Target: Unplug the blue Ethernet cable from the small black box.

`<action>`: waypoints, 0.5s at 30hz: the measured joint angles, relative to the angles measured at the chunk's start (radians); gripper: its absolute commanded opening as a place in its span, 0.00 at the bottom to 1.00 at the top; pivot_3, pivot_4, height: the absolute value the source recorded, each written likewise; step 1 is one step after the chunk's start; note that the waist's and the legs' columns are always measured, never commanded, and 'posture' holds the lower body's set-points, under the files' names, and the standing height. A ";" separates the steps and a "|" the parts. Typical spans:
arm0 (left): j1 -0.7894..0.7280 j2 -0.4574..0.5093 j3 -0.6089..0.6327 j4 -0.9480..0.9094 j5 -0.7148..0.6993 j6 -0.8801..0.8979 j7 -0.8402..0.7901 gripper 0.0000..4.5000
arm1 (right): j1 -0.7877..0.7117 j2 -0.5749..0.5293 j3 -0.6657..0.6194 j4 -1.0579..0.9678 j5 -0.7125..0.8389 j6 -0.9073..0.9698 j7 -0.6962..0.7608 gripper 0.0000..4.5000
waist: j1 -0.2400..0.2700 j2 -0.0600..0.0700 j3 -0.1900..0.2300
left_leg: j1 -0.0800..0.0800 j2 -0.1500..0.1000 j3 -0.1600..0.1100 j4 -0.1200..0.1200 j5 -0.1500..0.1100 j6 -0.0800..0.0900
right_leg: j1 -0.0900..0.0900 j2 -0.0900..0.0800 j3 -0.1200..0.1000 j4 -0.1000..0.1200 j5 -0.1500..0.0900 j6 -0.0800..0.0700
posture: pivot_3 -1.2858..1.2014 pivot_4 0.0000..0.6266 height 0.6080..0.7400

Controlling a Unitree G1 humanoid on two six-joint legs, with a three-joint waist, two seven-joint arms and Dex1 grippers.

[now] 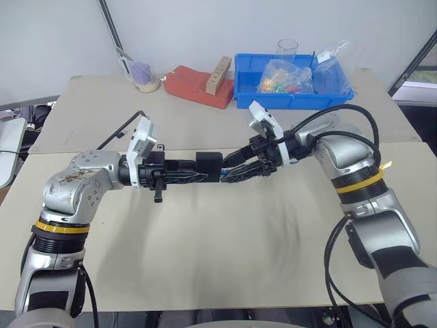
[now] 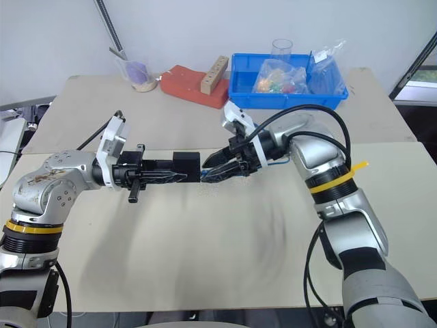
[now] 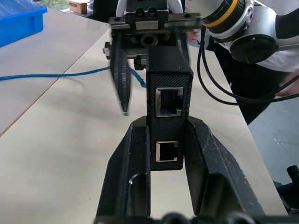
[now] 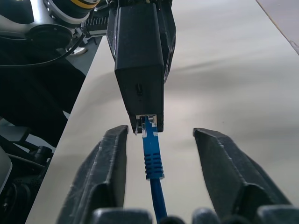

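Note:
My left gripper (image 3: 167, 122) is shut on the small black box (image 3: 168, 88) and holds it level above the table, two ports facing its wrist camera. The blue Ethernet cable (image 4: 153, 161) has its clear plug seated in the port on the box's (image 4: 140, 60) far end. My right gripper (image 4: 160, 132) faces the left one (image 1: 198, 174) with the box (image 1: 207, 164) between them. It stands open, one finger on each side of the plug and apart from it. From there the cable (image 3: 56, 74) trails away across the table.
At the back of the beige table (image 1: 205, 260) stand a blue bin (image 1: 293, 101) with bags, a clear glass (image 1: 287, 49), a red block (image 1: 194, 85) with a wooden piece (image 1: 217, 75) and a plastic cup (image 1: 143, 75). A black cord (image 1: 123, 130) lies at back left.

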 measured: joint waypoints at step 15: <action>-0.009 0.003 0.002 0.005 0.008 0.001 0.010 0.11 | 0.000 0.008 0.007 0.027 0.001 0.000 0.017 0.01 | 0.000 0.000 0.000 | 0.000 0.000 0.000 0.000 0.000 0.000 | 0.000 0.000 0.000 0.000 0.000 0.000 | 0.52 0.24 1.00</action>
